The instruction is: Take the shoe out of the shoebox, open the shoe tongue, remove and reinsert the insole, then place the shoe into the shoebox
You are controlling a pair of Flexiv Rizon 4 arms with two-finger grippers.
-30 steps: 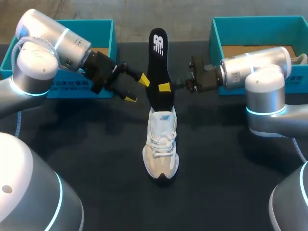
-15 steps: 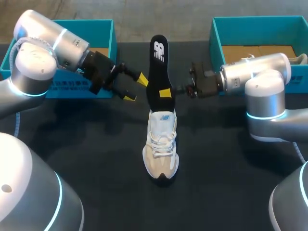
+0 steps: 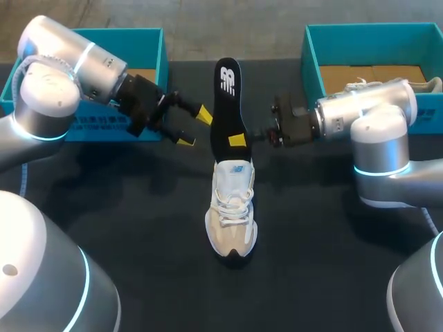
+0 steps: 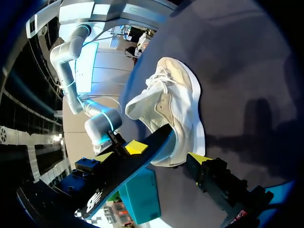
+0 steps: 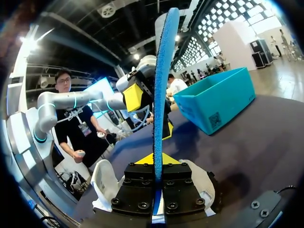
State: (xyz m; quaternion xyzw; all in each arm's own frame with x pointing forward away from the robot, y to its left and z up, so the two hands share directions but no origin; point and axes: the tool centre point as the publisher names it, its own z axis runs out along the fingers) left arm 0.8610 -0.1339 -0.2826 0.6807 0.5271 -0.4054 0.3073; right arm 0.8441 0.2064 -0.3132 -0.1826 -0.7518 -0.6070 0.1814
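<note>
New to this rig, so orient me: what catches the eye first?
A black insole stands tall out of the white shoe at the middle of the table, clamped by the right gripper. The left gripper hangs open beside it; teal shoeboxes sit at both far corners.

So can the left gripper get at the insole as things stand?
Probably yes. The left gripper sits open right beside the upright insole with nothing between them; the right gripper pinches only its lower part.
</note>
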